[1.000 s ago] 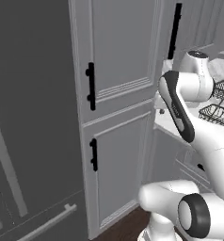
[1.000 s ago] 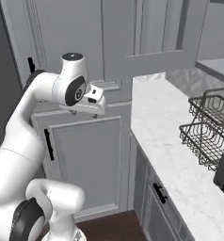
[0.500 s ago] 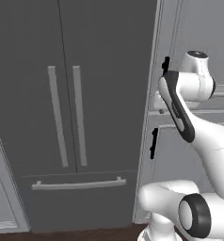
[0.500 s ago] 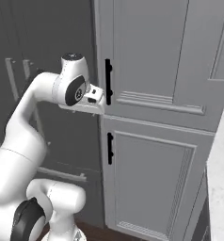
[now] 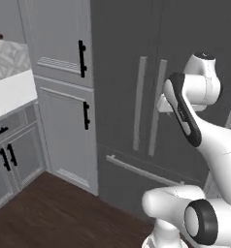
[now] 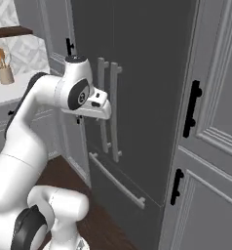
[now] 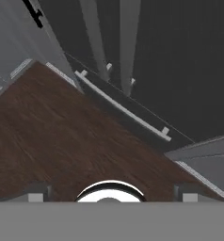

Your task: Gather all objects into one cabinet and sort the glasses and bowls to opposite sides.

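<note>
The glasses and the bowls are out of view. My gripper [image 7: 111, 195] is open, its two dark fingertips [image 7: 36, 194] far apart with nothing between them. It hangs at chest height in front of a dark fridge, pointing down at the wooden floor. The white hand shows in the right base view as the gripper [image 6: 100, 105] and in the left base view as the gripper [image 5: 164, 103], partly behind the forearm.
A dark fridge [image 5: 137, 58] with two long grey handles [image 6: 111, 107] and a drawer bar [image 7: 123, 107] stands straight ahead. Tall grey cupboards [image 5: 59, 101] [image 6: 215, 146] with black handles flank it. A counter with a tan utensil holder [image 6: 5, 74] lies far left. Brown wooden floor [image 7: 57, 136] lies below.
The whole picture has shifted: the base has turned, so the counter and wire racks have left the views and the fridge now fills them. The arm keeps its pose, gripper still open.
</note>
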You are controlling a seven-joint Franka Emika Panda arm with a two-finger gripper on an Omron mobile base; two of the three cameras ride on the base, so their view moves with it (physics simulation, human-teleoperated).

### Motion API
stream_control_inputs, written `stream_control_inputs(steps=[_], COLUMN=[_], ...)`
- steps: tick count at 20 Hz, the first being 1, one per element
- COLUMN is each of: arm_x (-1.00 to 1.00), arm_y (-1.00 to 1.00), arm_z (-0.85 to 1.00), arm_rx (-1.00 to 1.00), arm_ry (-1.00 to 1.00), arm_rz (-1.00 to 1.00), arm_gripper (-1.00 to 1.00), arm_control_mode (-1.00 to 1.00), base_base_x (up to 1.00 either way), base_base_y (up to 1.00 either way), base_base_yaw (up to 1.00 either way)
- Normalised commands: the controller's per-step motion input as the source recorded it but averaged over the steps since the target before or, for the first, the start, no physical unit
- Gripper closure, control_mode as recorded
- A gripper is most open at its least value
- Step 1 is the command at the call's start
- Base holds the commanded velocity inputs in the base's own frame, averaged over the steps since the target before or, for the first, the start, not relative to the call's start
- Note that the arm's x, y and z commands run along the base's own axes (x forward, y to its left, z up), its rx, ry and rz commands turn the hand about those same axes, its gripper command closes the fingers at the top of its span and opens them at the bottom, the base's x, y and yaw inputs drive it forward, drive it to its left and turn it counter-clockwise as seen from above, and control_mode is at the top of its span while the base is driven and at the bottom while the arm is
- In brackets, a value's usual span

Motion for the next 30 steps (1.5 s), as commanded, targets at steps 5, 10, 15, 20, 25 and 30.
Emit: stream_control_inputs(steps=[5, 10, 15, 20, 25, 30], arm_x=[0.0, 0.0, 0.0, 0.0, 0.0, 0.0], arm_y=[0.0, 0.0, 0.0, 0.0, 0.0, 0.0], arm_z=[0.0, 0.0, 0.0, 0.0, 0.0, 0.0], arm_rx=[0.0, 0.0, 0.0, 0.0, 0.0, 0.0], arm_ry=[0.0, 0.0, 0.0, 0.0, 0.0, 0.0], arm_rz=[0.0, 0.0, 0.0, 0.0, 0.0, 0.0], arm_gripper=[-1.0, -1.0, -1.0, -1.0, -1.0, -1.0], arm_control_mode=[1.0, 1.0, 1.0, 1.0, 1.0, 1.0], base_base_x=[0.0, 0.44, 0.83, 0.86, 0.81, 0.87], base_base_y=[0.0, -0.04, -0.1, -0.61, -0.98, -0.65], base_base_yaw=[0.94, 0.76, 0.62, 0.43, 0.15, 0.02])
